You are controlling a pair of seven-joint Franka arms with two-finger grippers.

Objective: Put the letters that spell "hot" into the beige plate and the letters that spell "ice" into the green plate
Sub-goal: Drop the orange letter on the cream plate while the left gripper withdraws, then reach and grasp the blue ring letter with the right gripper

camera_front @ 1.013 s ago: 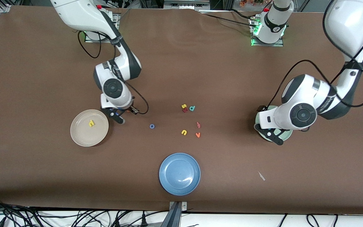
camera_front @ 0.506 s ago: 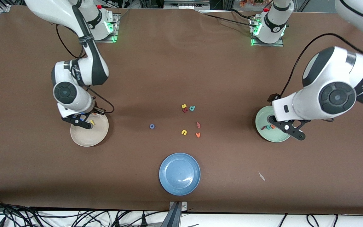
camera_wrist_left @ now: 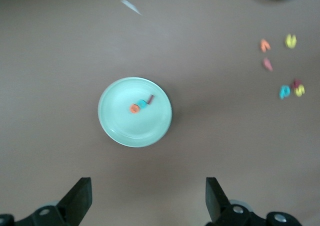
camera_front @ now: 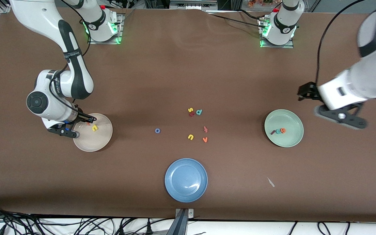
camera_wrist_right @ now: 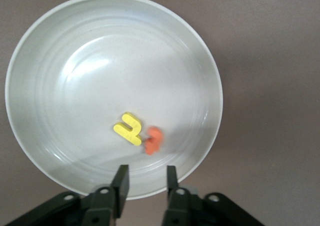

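The beige plate (camera_front: 100, 142) (camera_wrist_right: 60, 46) holds the yellow h (camera_front: 94, 128) (camera_wrist_right: 128, 128) and the orange t (camera_front: 88, 123) (camera_wrist_right: 153, 140). My right gripper (camera_front: 65, 131) (camera_wrist_right: 145, 183) hangs over that plate's rim, open a little, with nothing between its fingers. The blue o (camera_front: 157, 131) lies on the table between the beige plate and the loose letters. In the green plate (camera_front: 292, 138) (camera_wrist_left: 117, 128) lie the dark red i (camera_front: 273, 132) (camera_wrist_left: 150, 99), teal c (camera_front: 277, 131) (camera_wrist_left: 143, 104) and orange e (camera_front: 283, 130) (camera_wrist_left: 134, 108). My left gripper (camera_front: 341, 117) (camera_wrist_left: 148, 198) is open and empty, high beside the green plate.
A blue plate (camera_front: 186, 180) sits near the front edge. Mid-table lie a yellow s (camera_front: 190, 110), a teal d (camera_front: 199, 112), a yellow u (camera_front: 190, 137), an orange v (camera_front: 204, 139) and two reddish letters. A white scrap (camera_front: 270, 182) lies nearer the camera than the green plate.
My right gripper swung over the beige plate and opened; the orange t now lies beside the h. My left gripper rose off the green plate almost straight up.
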